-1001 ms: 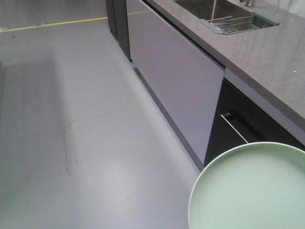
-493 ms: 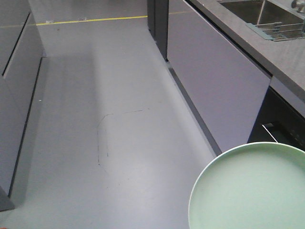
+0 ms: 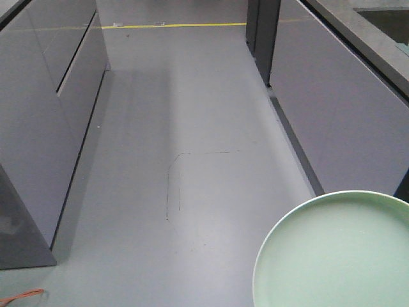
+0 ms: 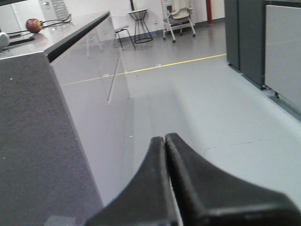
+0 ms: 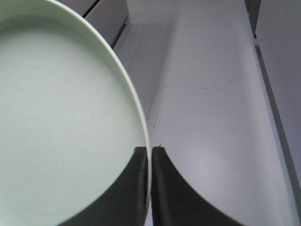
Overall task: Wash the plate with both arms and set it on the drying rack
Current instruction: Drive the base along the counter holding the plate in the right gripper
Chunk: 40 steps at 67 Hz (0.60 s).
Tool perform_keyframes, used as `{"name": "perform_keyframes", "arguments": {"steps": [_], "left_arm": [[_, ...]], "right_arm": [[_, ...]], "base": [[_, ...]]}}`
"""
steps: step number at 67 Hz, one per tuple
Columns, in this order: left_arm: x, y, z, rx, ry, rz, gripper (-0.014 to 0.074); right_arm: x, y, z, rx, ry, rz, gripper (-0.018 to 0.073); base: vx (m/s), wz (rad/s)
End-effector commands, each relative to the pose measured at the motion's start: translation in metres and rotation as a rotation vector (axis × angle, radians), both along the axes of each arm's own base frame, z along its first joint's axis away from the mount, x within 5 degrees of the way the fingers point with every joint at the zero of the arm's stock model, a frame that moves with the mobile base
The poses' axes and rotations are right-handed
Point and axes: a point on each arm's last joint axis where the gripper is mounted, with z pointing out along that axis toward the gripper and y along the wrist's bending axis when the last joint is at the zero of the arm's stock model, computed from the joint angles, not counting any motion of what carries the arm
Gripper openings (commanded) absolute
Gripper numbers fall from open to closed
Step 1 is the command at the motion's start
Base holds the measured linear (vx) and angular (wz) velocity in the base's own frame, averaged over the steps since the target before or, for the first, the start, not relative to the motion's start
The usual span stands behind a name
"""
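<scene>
The pale mint-green plate [image 3: 339, 256] fills the lower right of the front view and the left half of the right wrist view [image 5: 61, 122]. My right gripper [image 5: 150, 149] is shut on the plate's rim, one black finger on each face. In the left wrist view my left gripper [image 4: 165, 138] is shut with nothing between its fingers, held above the floor beside a grey counter. The drying rack is mostly out of view. Neither arm's sleeve shows.
A grey cabinet block [image 3: 45, 121] stands on the left and the kitchen counter front [image 3: 345, 109] on the right, with a grey floor aisle [image 3: 192, 128] between. A yellow floor line [image 3: 172, 25] crosses far ahead. A red apple [image 4: 33, 24] lies on the left counter; chairs [image 4: 181, 16] stand far back.
The front view has swung left: the sink counter and rack slid mostly out at the right, and the left cabinets came into view. The plate keeps its place in the frame.
</scene>
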Motion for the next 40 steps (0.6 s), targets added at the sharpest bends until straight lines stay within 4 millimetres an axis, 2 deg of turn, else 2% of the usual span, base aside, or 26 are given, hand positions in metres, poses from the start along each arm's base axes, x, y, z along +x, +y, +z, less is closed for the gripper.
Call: {"name": "perform_keyframes", "arguments": {"steps": [1,40], "left_arm": [[-0.0014,-0.0004,0.0146,0.002,-0.108,-0.003,-0.0007],[-0.0014,-0.0004,0.0146,0.002,-0.108,-0.003,-0.0007]], "right_arm": [[0.0024,-0.0005,0.0128,0.024,-0.079,-0.02,-0.0001],[0.0024,-0.0005,0.0128,0.024,-0.079,-0.02,-0.0001]], "base": [[0.08,0.27],[0.09,0.22]]}}
